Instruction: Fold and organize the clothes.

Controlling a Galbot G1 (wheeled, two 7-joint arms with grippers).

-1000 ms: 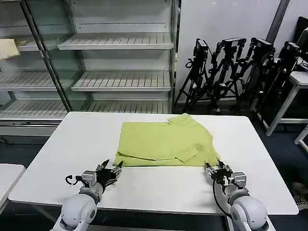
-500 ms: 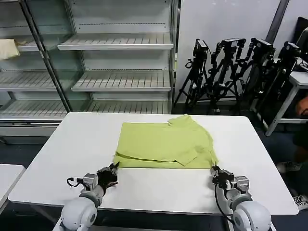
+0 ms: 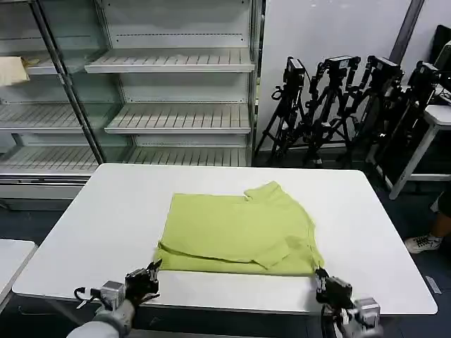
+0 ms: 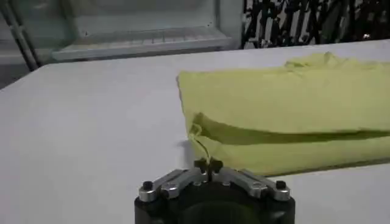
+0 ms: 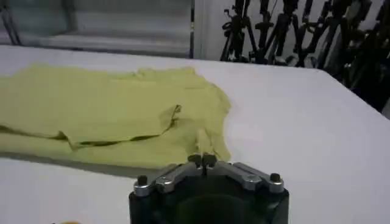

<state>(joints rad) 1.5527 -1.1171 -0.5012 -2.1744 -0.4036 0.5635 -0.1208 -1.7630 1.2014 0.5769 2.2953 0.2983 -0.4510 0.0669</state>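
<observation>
Toward the table's [image 3: 91, 225] near edge lies the T-shirt [image 3: 239, 229], folded once, sleeve loose; further folds remain. Left gripper [image 4: 208, 164] and right gripper [image 5: 202, 160] each pinch a near corner, fingers together.

At the lower edge we lose most of both arms; the T-shirt's [image 4: 292, 115] far end runs off right in the left wrist view only.
</observation>
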